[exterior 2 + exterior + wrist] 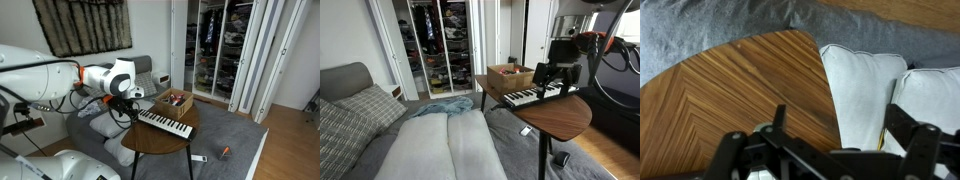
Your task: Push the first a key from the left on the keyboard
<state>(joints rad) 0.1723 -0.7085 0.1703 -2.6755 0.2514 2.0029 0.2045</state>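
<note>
Room: bedroom; round-cornered wooden table (565, 118) beside a grey bed (440, 145).
Claw: black claw (552, 78) released, fingers spread, over one end of the instrument.
Keyboard: slim dark piano keyboard with white keys (166, 124) just beneath the claw.
Risk: spread fingers could strike neighbouring notes instead of A.

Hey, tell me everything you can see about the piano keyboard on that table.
The keyboard is slim and long, with a row of white keys, black keys and a dark casing that looks like plastic. It lies flat on the round-cornered wooden table, right beside a brown cardboard box. The robot's hand is over one end; whether it touches the keys is too small to tell.
</note>
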